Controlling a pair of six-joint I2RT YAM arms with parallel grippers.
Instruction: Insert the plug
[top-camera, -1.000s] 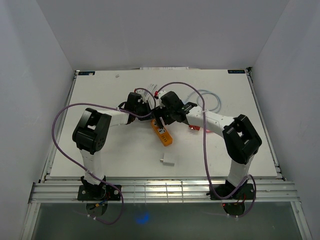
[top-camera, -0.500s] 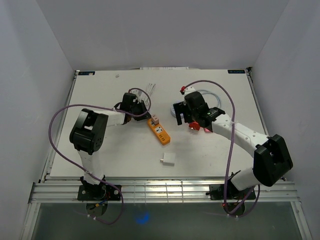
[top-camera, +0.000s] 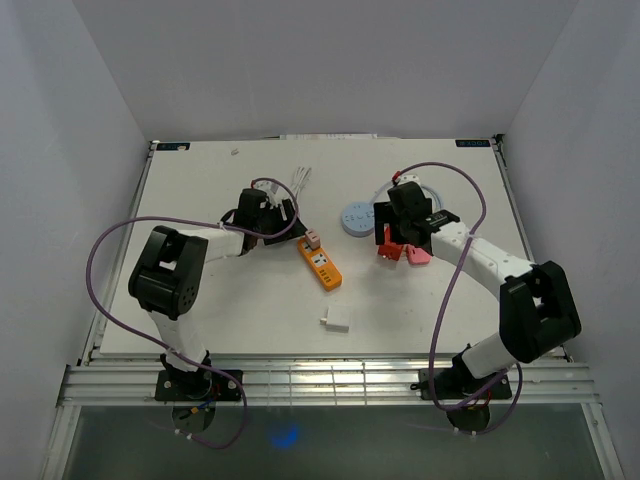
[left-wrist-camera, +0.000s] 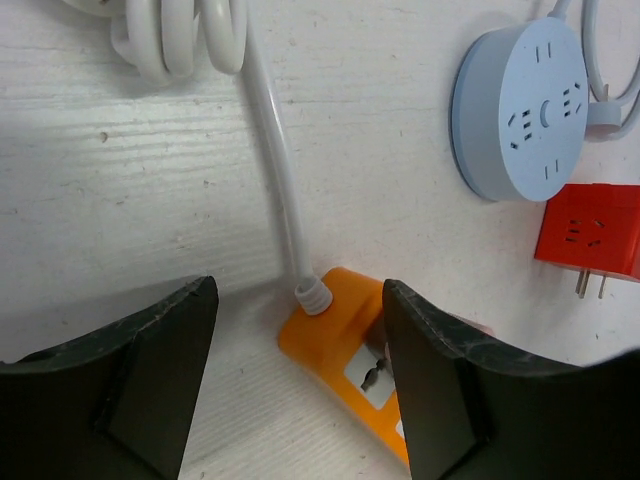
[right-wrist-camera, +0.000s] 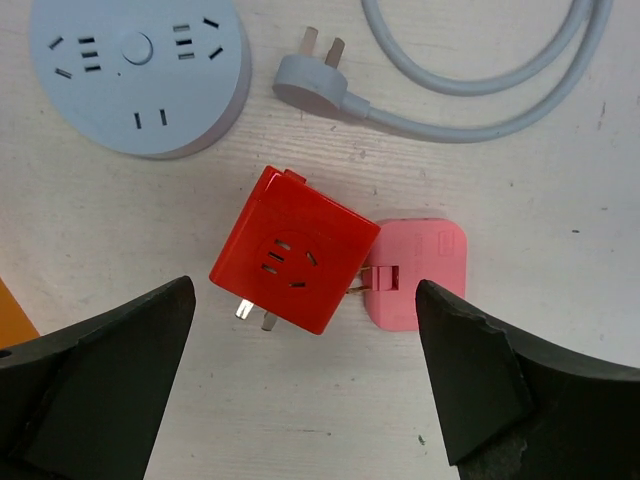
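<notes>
Now | left claw (left-wrist-camera: 298, 300) is standing open, gripping nothing, hovering over the cord (left-wrist-camera: 280, 190) end of the orange strip (left-wrist-camera: 345, 330) | pinkish plug (top-camera: 312, 239) is sitting on that end of the strip | right claw (right-wrist-camera: 305, 300) is gaping wide, empty, hanging over a red adapter (right-wrist-camera: 295, 265) touching a pink adapter (right-wrist-camera: 415, 280) | blue socket (right-wrist-camera: 135, 70) is lying nearby on the tabletop (top-camera: 200, 300).

R claw (top-camera: 400, 236) has swung right, off the orange strip (top-camera: 322, 263). It's now spread wide over the red adapter (right-wrist-camera: 293, 264) & pink plug (right-wrist-camera: 415, 284). Round blue socket (top-camera: 356, 216) uncovered. L claw (left-wrist-camera: 298, 335) has sprung open at strip's cable end.
</notes>
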